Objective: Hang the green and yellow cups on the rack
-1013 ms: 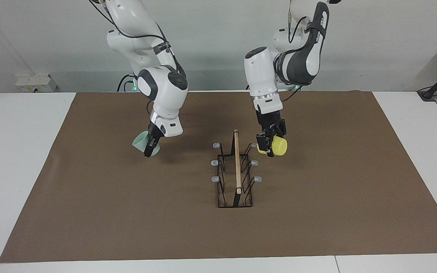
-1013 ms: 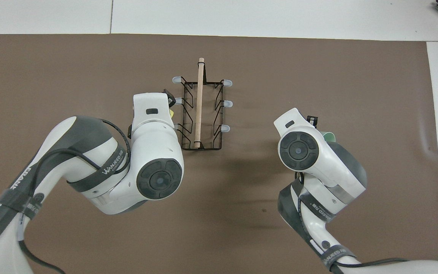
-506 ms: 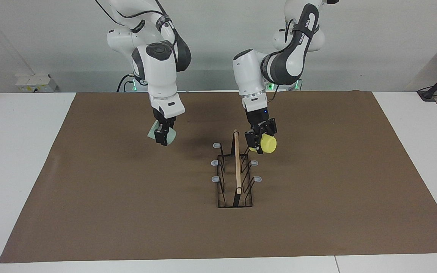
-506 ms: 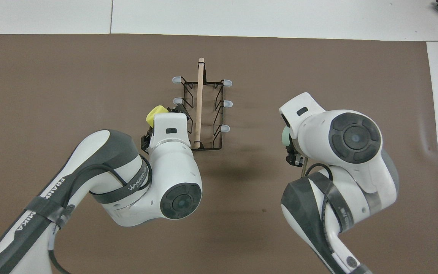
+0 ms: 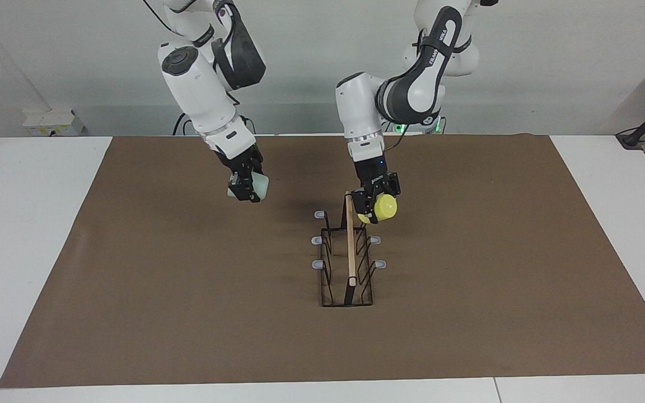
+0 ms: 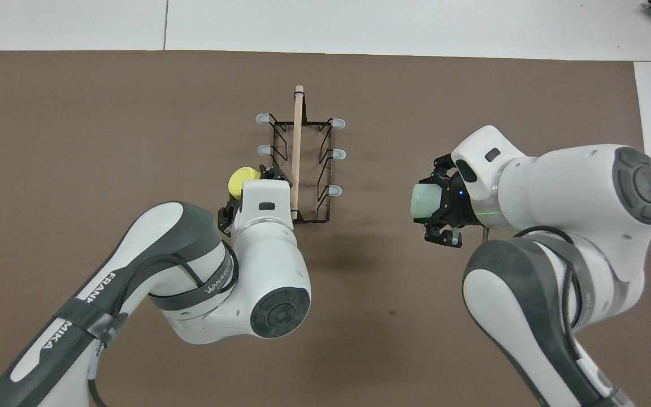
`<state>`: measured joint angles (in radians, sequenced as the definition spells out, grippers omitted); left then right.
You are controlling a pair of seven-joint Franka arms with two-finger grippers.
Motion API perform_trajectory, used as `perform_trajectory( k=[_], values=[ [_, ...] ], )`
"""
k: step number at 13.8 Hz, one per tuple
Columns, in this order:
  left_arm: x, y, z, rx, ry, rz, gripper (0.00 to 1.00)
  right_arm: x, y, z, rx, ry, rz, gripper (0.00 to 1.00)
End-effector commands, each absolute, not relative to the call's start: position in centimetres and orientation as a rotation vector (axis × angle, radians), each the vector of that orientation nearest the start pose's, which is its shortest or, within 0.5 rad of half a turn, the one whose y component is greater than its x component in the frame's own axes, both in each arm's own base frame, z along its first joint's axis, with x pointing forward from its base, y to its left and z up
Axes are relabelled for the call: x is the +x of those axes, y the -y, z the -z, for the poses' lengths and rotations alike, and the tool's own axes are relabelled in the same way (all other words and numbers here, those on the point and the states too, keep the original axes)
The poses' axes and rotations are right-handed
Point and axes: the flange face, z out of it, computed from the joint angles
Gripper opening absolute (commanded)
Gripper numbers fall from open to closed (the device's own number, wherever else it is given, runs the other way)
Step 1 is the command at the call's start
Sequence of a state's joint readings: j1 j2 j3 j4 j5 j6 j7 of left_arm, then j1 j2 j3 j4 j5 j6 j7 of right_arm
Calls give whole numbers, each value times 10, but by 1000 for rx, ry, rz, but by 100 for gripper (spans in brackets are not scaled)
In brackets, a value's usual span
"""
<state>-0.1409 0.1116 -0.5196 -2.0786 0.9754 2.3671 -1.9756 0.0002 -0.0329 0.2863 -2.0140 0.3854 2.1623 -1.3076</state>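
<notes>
On the brown-matted desk (image 5: 76, 280), both tools have swung inward: left tool (image 5: 372, 208) clenching the yellow cup (image 5: 384, 208) at the rack (image 5: 349, 257), right tool (image 5: 247, 187) clenching the green cup (image 6: 424, 200).

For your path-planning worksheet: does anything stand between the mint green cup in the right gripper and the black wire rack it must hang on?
Nothing visible does. The right gripper holds the pale mint green plastic cup over bare brown mat. The black wire rack with the wooden rod stands apart; the left gripper holds the bright yellow plastic cup beside the rack's other row of prongs.
</notes>
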Motion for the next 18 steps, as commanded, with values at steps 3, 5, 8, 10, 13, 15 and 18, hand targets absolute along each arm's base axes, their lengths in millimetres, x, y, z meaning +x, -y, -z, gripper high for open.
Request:
perform_trajectory(
  k=[3,5,8,10,13,15,18],
  values=[
    [467,354,-418,-2810,944,1140,100,538,-152,-494,-2110,1684,641,0],
    [471,355,-430,-2819,874,1154,100,539,-150,-496,-2089,1616,691,0],
    [490,335,-440,-2796,809,1150,100,534,-147,-496,-2018,1463,800,0],
    [502,323,-447,-2804,731,1109,100,530,-148,-496,-1983,1428,839,0],
    [534,285,-469,-2852,602,962,100,525,-154,-499,-1926,1321,909,0],
    [555,252,-485,-2892,527,881,100,518,-159,-498,-1904,1221,954,0],
    [576,191,-506,-2971,382,748,100,516,-157,-481,-1841,1166,1058,0]
  ],
)
